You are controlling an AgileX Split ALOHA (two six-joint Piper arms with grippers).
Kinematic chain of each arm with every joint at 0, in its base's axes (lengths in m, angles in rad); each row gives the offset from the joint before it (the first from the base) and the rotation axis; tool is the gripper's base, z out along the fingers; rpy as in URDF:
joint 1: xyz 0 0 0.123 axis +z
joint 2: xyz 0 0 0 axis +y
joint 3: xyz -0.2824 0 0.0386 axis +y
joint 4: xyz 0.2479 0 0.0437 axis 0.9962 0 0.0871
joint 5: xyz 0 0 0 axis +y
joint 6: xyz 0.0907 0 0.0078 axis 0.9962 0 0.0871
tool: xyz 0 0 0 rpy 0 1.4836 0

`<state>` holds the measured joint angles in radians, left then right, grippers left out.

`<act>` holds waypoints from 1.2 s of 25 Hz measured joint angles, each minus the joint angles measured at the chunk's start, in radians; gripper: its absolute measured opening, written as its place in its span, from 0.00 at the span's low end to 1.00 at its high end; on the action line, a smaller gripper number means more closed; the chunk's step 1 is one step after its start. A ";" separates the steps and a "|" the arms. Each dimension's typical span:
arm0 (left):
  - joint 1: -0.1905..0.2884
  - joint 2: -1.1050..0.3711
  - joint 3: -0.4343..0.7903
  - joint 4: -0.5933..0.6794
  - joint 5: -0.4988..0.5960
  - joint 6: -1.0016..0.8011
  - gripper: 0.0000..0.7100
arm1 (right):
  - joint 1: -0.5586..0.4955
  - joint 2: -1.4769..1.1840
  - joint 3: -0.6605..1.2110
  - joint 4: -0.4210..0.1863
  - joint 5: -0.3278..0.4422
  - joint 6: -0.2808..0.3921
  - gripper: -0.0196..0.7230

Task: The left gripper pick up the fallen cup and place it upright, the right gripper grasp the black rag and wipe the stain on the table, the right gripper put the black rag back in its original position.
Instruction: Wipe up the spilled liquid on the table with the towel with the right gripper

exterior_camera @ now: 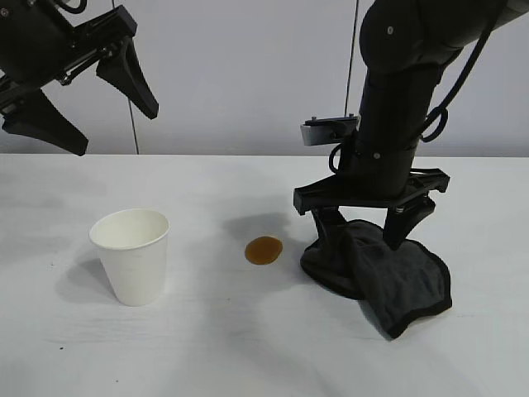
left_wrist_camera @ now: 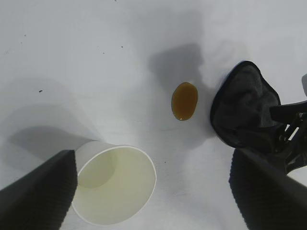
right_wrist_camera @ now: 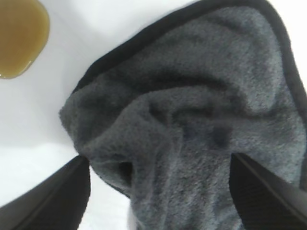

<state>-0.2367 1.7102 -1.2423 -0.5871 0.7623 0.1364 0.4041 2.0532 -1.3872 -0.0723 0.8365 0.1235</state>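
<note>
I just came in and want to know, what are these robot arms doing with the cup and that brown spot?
They are cleaning up a spill. The white cup already stands upright on the table, and the left claw hangs open in the air above it. The right claw points down over the black rag, its fingers spread on either side of the bunched cloth, not pinching it. The brown stain sits between cup and rag, not wiped yet.

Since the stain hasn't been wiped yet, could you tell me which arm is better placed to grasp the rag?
The right. The right gripper points down over the black rag, fingers open astride its bunched top, beside the stain. The left gripper hangs open high above the upright cup.
</note>
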 joint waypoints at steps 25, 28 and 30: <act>0.000 0.000 0.000 0.000 0.000 0.000 0.88 | -0.001 0.046 -0.080 0.055 -0.014 0.012 0.05; 0.000 0.000 0.000 0.000 0.001 0.000 0.88 | 0.000 0.054 -0.145 0.081 0.003 0.009 0.05; 0.000 0.000 0.000 0.000 0.006 0.000 0.88 | 0.012 0.075 -0.187 0.082 0.015 0.005 0.05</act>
<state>-0.2367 1.7102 -1.2423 -0.5871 0.7685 0.1364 0.4163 2.1278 -1.5743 0.0093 0.8514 0.1282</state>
